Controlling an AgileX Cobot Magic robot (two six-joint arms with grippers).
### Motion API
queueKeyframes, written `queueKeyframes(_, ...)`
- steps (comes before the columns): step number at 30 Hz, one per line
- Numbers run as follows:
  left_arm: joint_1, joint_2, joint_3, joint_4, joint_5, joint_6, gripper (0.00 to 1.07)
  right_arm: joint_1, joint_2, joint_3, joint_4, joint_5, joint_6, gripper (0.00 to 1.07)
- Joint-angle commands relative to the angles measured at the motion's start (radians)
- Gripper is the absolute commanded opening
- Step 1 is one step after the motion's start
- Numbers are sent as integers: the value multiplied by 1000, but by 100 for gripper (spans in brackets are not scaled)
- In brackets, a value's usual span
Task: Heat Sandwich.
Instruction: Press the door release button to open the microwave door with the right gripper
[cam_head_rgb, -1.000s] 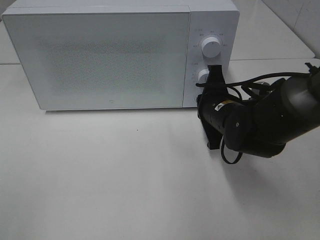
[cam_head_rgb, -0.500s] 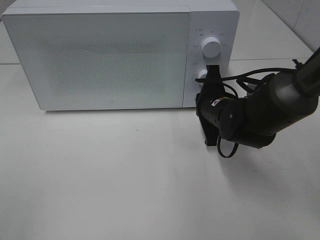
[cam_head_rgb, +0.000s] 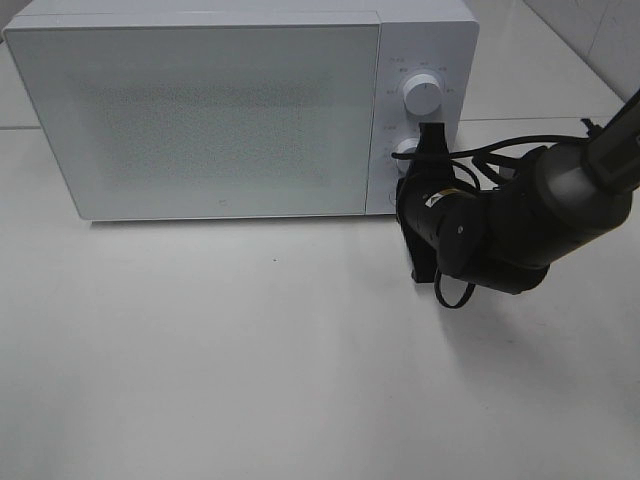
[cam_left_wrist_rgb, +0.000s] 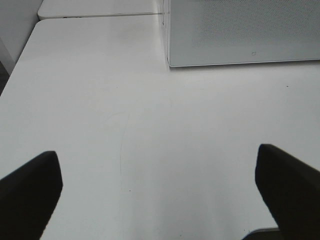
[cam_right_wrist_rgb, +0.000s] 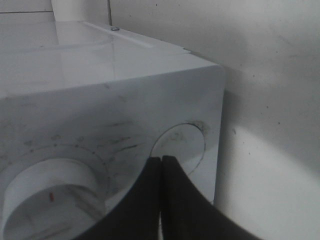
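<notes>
The sandwich and its pink plate are out of view. The white microwave (cam_head_rgb: 200, 110) stands at the back of the table with its door shut. My right gripper (cam_head_rgb: 432, 135) is at the control panel, its dark fingers over the lower knob (cam_head_rgb: 404, 151) and below the upper knob (cam_head_rgb: 422, 95). In the right wrist view the right gripper (cam_right_wrist_rgb: 161, 160) has its fingers pressed together and holds nothing. Its tips are between a white knob (cam_right_wrist_rgb: 50, 195) and a round button (cam_right_wrist_rgb: 180, 144). My left gripper (cam_left_wrist_rgb: 160, 190) is open and empty over bare table.
The white table (cam_head_rgb: 250, 350) stretches in front of the microwave. The right arm (cam_head_rgb: 510, 230) and its cables lie to the right of the microwave's front corner. A table seam (cam_left_wrist_rgb: 100, 15) shows beside the microwave in the left wrist view.
The right arm's body has drawn slightly closer to the control panel. The fingers stay at the lower knob. The microwave door stays shut.
</notes>
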Motion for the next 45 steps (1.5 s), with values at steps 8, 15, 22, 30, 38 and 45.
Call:
queueKeyframes(8,2,-25,4,2,-14,-5,101,-2,26,-42,30,-39,-41,1)
queueKeyframes(15,2,-25,4,2,-14,-5,101,-2,41,-53,47,-53,-53,1)
queueKeyframes(22,2,-25,4,2,-14,-5,101,-2,52,-74,59,-104,-62,1)
queueKeyframes(30,2,-25,4,2,-14,-5,101,-25,52,-79,60,-114,-68,1)
queueKeyframes(38,2,-25,4,2,-14,-5,101,-49,63,-159,34,-167,-87,1)
queueKeyframes(45,2,-25,4,2,-14,-5,101,-75,96,-236,31,-203,-113,1)
